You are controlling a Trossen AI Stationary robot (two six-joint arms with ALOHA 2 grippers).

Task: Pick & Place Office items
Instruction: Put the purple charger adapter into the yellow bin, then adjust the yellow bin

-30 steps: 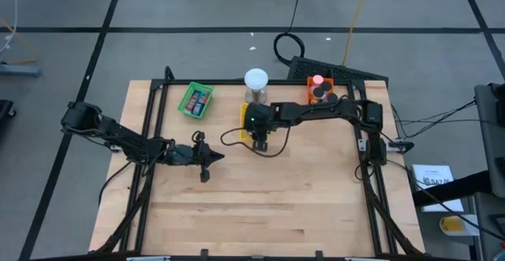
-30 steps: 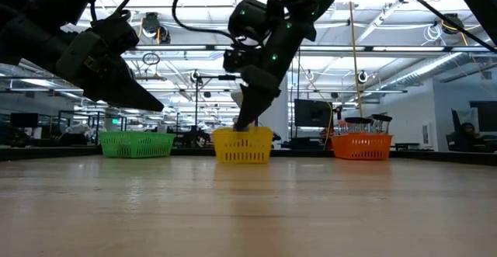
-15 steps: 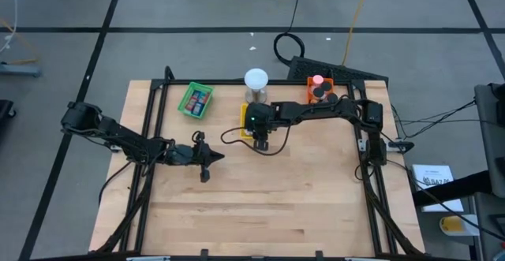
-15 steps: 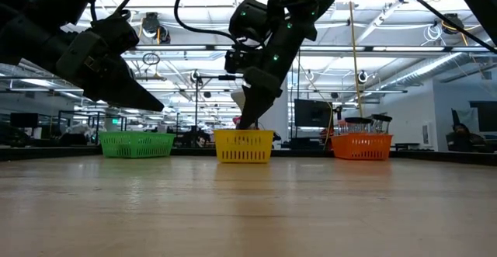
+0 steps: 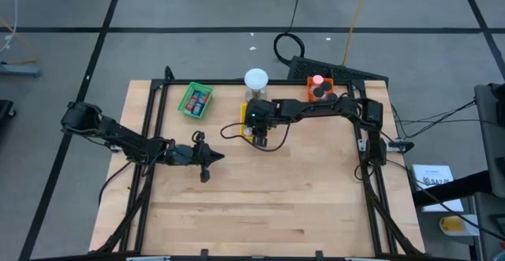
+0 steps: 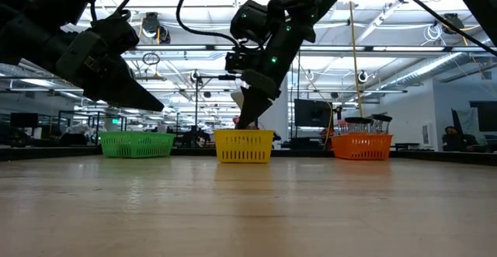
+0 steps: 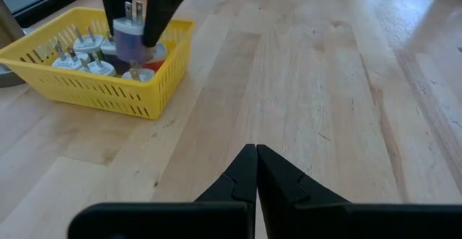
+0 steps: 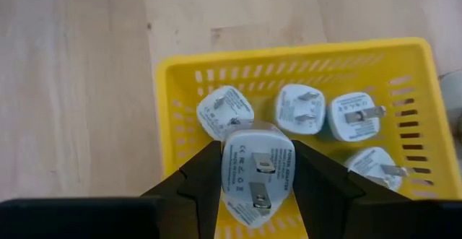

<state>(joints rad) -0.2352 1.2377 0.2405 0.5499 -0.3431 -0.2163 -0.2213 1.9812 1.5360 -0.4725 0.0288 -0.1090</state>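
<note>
A white plug adapter (image 8: pixel 256 174) with two metal prongs is clamped between the fingers of the right end effector (image 8: pixel 253 185), held above the yellow tray (image 8: pixel 173 123). At least five more white plug adapters (image 8: pixel 303 110) lie in that tray, prongs up or tilted. In the green tray (image 5: pixel 195 100) at the desk's far left lie small red, blue and dark rectangular pieces (image 5: pixel 198 98). The orange tray (image 5: pixel 319 88) holds black round rolls (image 5: pixel 319 92) and a pink bit (image 5: pixel 317 80).
</note>
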